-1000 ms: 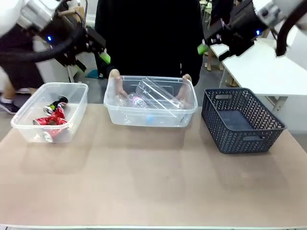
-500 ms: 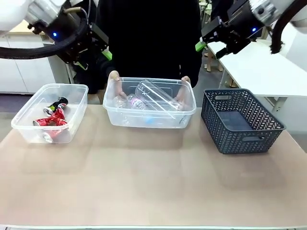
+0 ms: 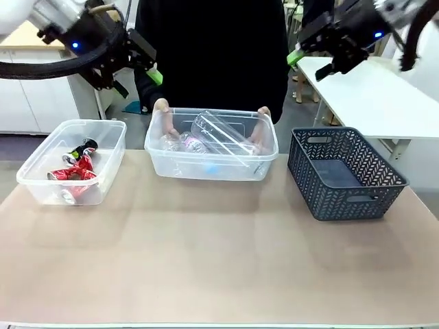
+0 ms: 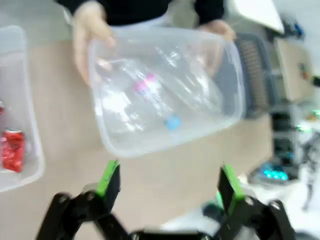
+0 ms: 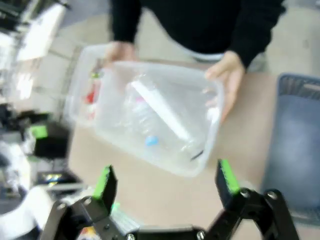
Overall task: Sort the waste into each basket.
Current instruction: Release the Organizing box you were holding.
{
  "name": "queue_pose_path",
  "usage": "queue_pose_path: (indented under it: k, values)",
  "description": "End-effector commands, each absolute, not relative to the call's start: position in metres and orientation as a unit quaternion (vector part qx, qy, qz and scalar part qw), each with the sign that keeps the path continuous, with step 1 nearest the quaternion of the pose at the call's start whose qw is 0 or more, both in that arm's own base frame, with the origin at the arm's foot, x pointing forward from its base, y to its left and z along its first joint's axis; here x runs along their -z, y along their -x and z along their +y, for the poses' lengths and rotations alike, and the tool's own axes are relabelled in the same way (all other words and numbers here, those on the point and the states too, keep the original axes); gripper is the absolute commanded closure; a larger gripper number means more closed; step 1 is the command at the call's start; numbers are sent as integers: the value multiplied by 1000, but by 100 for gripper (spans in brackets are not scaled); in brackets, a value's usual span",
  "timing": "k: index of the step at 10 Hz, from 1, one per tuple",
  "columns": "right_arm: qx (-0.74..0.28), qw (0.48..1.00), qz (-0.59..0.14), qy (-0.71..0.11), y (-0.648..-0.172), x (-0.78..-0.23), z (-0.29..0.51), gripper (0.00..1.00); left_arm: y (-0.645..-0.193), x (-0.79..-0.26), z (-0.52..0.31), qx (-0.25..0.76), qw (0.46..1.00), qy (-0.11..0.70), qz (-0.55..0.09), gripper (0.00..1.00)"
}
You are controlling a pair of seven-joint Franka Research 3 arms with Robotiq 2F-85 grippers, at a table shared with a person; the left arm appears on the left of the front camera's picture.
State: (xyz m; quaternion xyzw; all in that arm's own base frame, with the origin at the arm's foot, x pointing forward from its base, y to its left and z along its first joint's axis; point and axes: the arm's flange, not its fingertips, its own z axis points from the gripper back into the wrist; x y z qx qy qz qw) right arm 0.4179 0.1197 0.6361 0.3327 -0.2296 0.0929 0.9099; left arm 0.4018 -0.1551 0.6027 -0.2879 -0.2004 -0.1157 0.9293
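The left claw (image 4: 165, 185) is held released, its green pads (image 4: 109, 179) wide apart with nothing between them. In the front view the left claw (image 3: 140, 68) is raised well above the worktop (image 3: 219, 260), at the upper left, near the person's sleeve. Below it, in its wrist view, a clear tub (image 4: 165, 90) is seen, gripped at both short ends by the person's hands (image 4: 90, 35).

The right claw (image 5: 167, 185) is likewise released, nothing being grasped between its pads (image 5: 227, 177). In the front view it (image 3: 309, 62) is raised at the upper right, well above the lattice basket (image 3: 346, 171), which stands on the right of the worktop.

The middle tub (image 3: 212, 147) is held by the person at the far edge of the worktop. Clear bottles (image 3: 219, 133) lie inside it, one with a purple label (image 3: 197, 144) and a blue cap (image 4: 172, 122). Whether the tub is resting on the worktop or lifted just off it cannot be told.

A second tub (image 3: 72, 161) stands on the left of the worktop, well apart from the basket. Crushed red cans (image 3: 74, 170) lie in it, with a small dark can (image 3: 84, 146) beside them. A red can (image 4: 12, 150) in this tub is also caught at the left edge of the left wrist view.
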Motion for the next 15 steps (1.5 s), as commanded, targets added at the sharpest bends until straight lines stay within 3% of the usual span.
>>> queue_pose_path:
  k: [1,4,5,6,15]
  values:
    - [-17,853,-171,-493,-342,-673,11,0,-385,-618,-79,172,873,442,-113,0]
    - [152,797,-214,-544,-305,-655,-89,0,-365,-597,20,6,785,602,-145,0]
    - [185,789,-234,-538,-308,-646,-98,0,-362,-584,35,-35,766,621,-161,0]
    - [75,812,-198,-543,-285,-680,-87,0,-359,-620,6,86,804,568,-154,0]
    - [75,812,-198,-543,-285,-680,-87,0,-359,-620,6,86,804,568,-154,0]
